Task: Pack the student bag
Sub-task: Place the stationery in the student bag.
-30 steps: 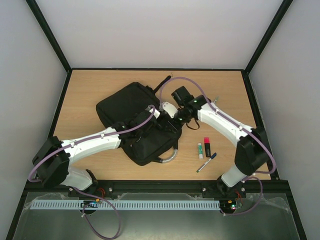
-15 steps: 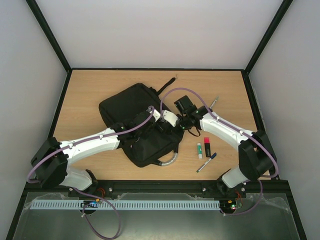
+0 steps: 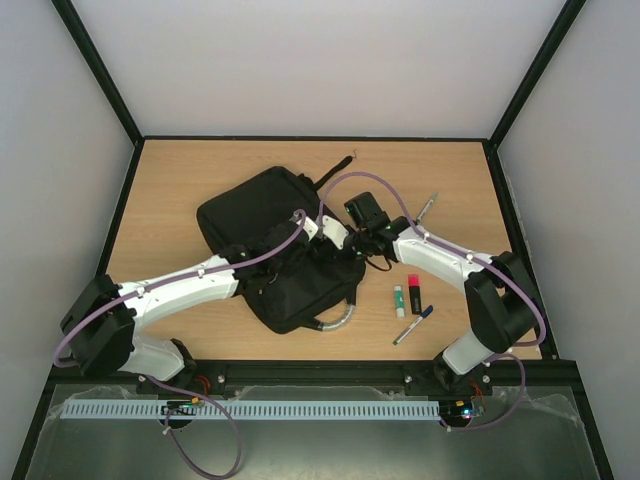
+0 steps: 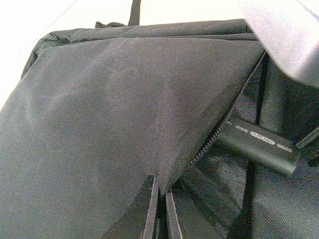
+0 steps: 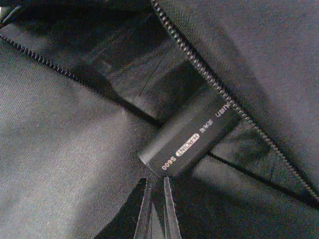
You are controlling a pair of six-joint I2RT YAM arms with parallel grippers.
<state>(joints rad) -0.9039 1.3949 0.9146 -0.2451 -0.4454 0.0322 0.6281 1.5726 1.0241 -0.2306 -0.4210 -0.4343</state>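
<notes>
**Bag.** The black bag [image 3: 255,210] lies in the middle of the wooden surface [image 3: 170,180], tilted, its grey loop handle [image 3: 340,318] at the near edge and a black strap [image 3: 335,165] trailing toward the far side. Both arms reach in over its near-right part and meet there.

**Left tool.** The left tool [image 4: 160,199] is clenched. Its two fingers are pressed close together on the corner of a fabric flap. The flap is drawn up from them, and the zip [image 4: 224,114] along its edge gapes beside it.

**Right tool.** The right tool [image 5: 155,194] sits inside the same opening, its fingers [image 5: 144,209] drawn in to a narrow slit. I cannot tell whether any cloth is caught between them. A black cylinder [image 5: 192,134] with white lettering lies just past its tips, inside the bag and under the zip teeth. The fingers do not grip it.

**Loose items.** On the bare surface to the right of the bag, apart from it:
- a small green-and-white stick [image 3: 400,297]
- a red marker [image 3: 413,290] just beside the stick
- a pen [image 3: 412,325] nearer the arm bases
- a second pen [image 3: 428,207] farther back
</notes>
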